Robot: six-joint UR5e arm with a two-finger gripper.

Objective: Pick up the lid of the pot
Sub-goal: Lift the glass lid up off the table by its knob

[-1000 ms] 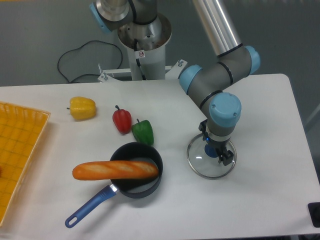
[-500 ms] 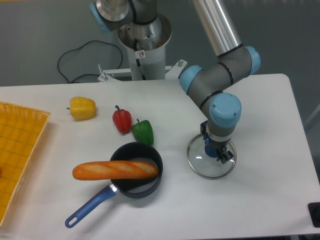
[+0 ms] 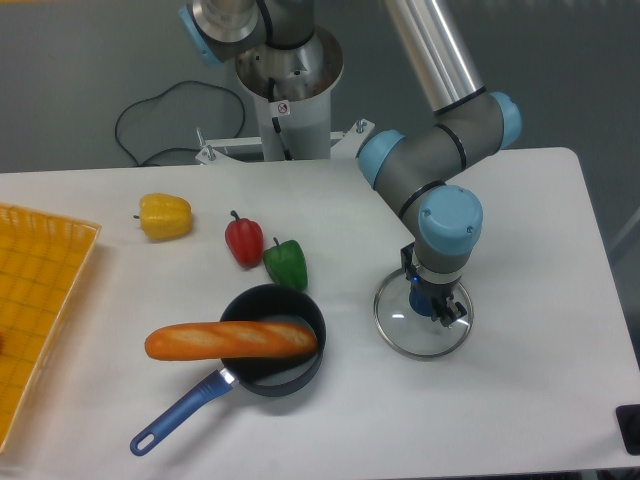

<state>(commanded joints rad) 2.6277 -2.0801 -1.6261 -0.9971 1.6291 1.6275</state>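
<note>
The gripper (image 3: 428, 285) is low over the pot lid (image 3: 400, 338), a clear round disc with a thin rim lying flat on the table at the right. Its fingers reach down on either side of the blue knob (image 3: 421, 301) at the lid's middle. The gripper body hides the far part of the lid. Whether both fingertips press on the knob cannot be made out.
Left of the lid stands a black pan (image 3: 285, 378) with a blue handle (image 3: 184, 410) and a baguette (image 3: 230, 341) across it. Behind are a green pepper (image 3: 286, 265), a red pepper (image 3: 243, 241) and a yellow pepper (image 3: 165, 216). An orange crate (image 3: 40, 300) is at far left.
The gripper's fingers have drawn closer together around the knob. The arm and the lid look to be in the same place.
</note>
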